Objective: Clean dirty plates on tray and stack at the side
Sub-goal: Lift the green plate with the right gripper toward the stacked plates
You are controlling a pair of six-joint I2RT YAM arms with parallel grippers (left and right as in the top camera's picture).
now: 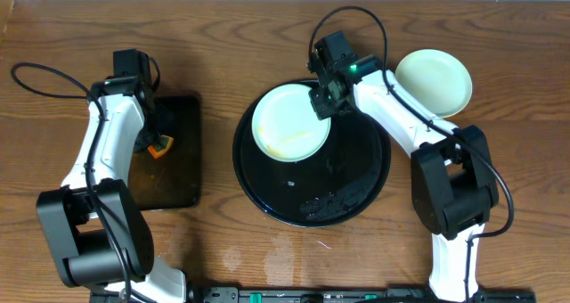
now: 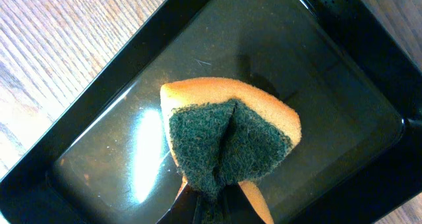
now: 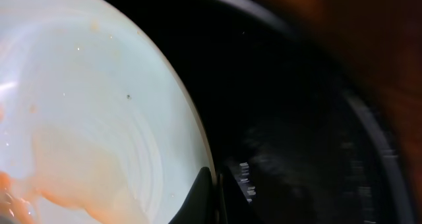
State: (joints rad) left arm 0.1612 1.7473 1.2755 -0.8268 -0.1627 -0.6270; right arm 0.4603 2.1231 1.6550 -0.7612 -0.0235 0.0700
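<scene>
Plate (image 1: pixel 289 122), pale green with an orange smear, sits at the upper-left edge of the round black tray (image 1: pixel 356 196); my right pincer (image 1: pixel 322 101) is closed thin on its rim, my left pincer (image 1: pixel 158 145) clamped on the sponge (image 2: pixel 227 135) over the small tray (image 1: pixel 178 183). Risk: so shallow a rim hold may slip, dropping the plate.

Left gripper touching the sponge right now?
Touching. Left wrist view: the left gripper is shut on the sponge, its green scouring face creased where the jaws pinch it.
</scene>
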